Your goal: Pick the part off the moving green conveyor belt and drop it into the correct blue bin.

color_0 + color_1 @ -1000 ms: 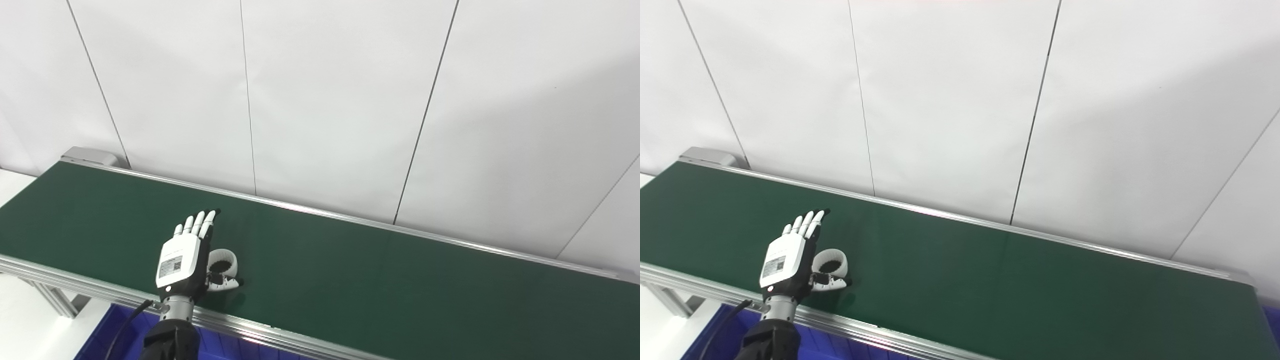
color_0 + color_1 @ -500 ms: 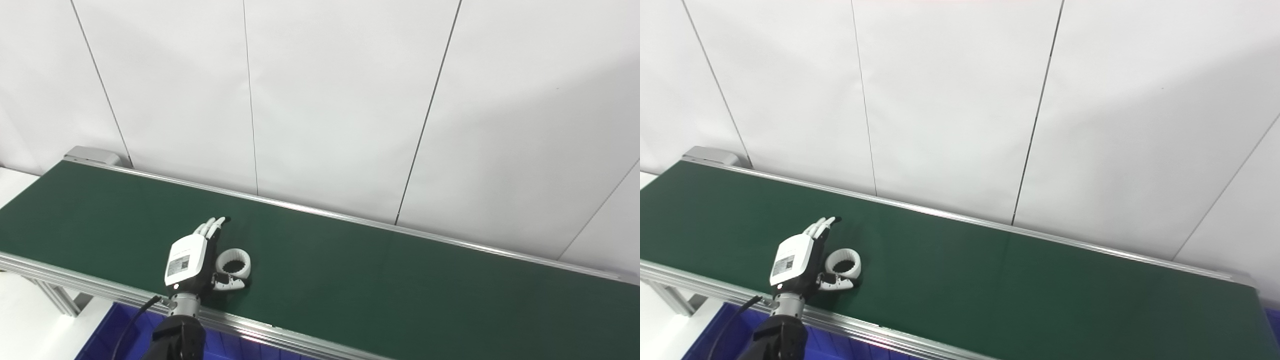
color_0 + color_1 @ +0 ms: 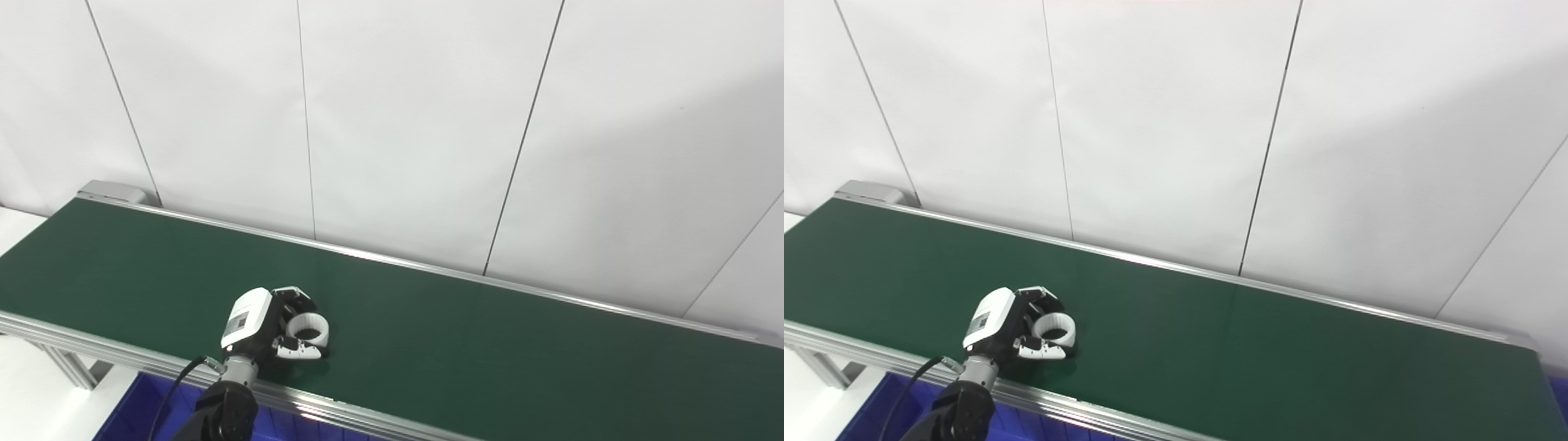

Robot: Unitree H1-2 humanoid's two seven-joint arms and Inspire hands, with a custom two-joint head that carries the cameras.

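A white ring-shaped part (image 3: 308, 325) with a dark toothed inside lies on the green conveyor belt (image 3: 459, 343) near its front edge. My left hand (image 3: 260, 324) is on the belt with its fingers curled over the ring's far side and its thumb at the near side, closed around it. The same ring (image 3: 1055, 327) and hand (image 3: 1007, 324) show in the right eye view. The ring rests on the belt. My right hand is not in view.
A blue bin (image 3: 144, 416) sits below the belt's front rail (image 3: 343, 410) at the bottom left, under my left arm. A second blue bin's corner (image 3: 1557, 392) shows at the far right. White wall panels stand behind the belt.
My left hand went from flat and open beside the ring to fingers curled shut around it. Hand and ring moved rightward along the belt.
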